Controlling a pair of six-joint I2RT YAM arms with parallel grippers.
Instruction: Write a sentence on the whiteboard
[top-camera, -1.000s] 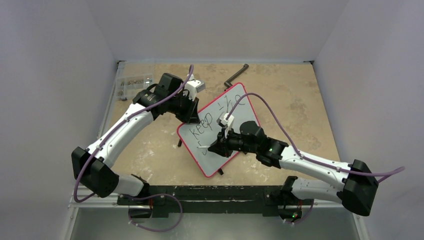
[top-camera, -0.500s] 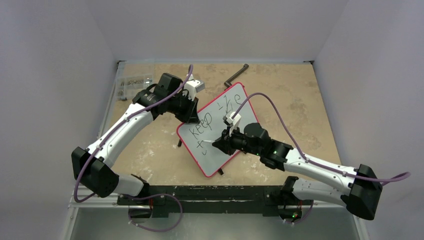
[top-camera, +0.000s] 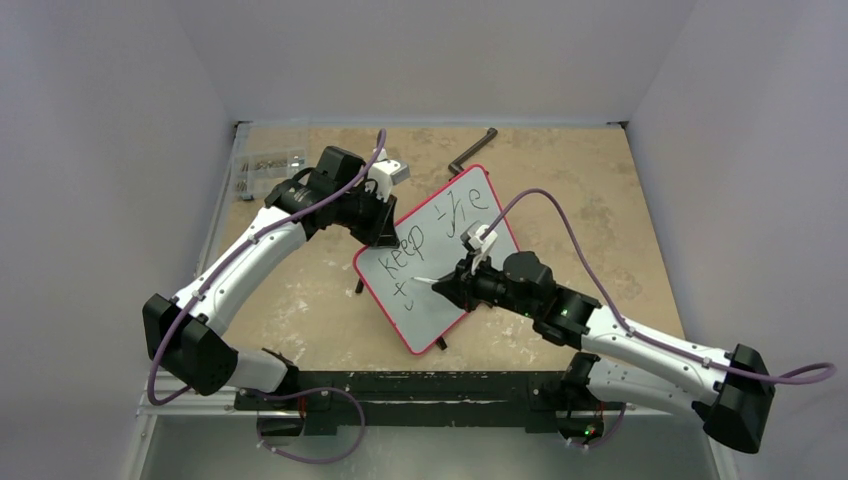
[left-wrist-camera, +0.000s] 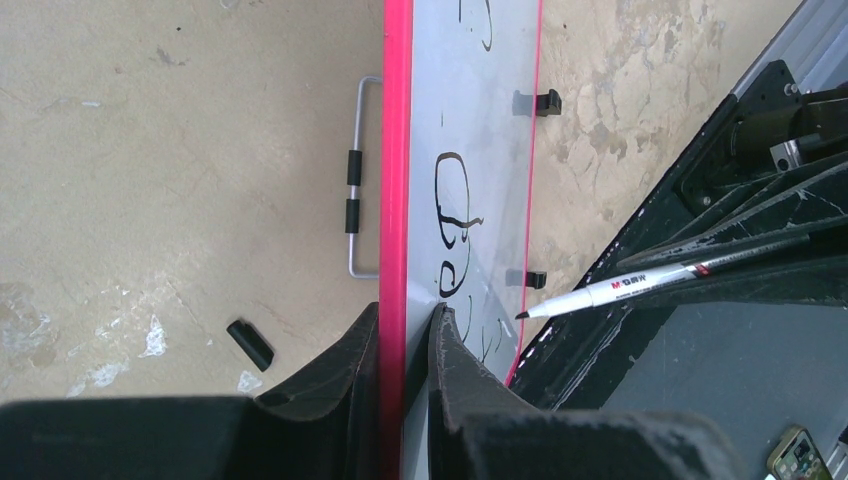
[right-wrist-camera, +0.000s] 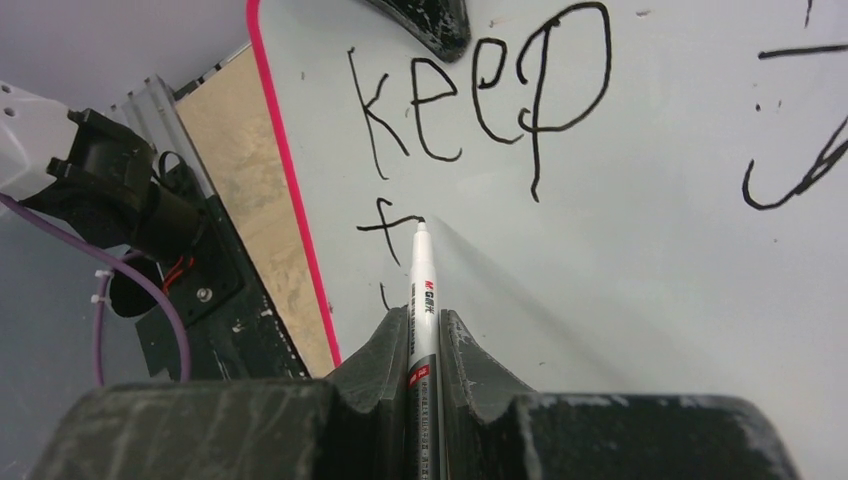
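Top external: whiteboard propped at a tilt mid-table. Left gripper at its far-left edge. Right gripper over the lower face, nearer the writing.
Left wrist: jaws clamped on the whiteboard's edge, seen edge-on.
Right wrist: jaws clenched on marker, long axis straight out from them. Tip at the "f" under "keep" of the sentence. Blank surface lies to the right.

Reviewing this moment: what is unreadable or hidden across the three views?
- Second word on the whiteboard: right wrist view, cut off by the frame's right edge; top view, too small to read surely.
- Mark below the "f": right wrist view, partly hidden by the right end effector.
- Marker tip contact: no view settles it.
- Clear box contents: top view, too small.
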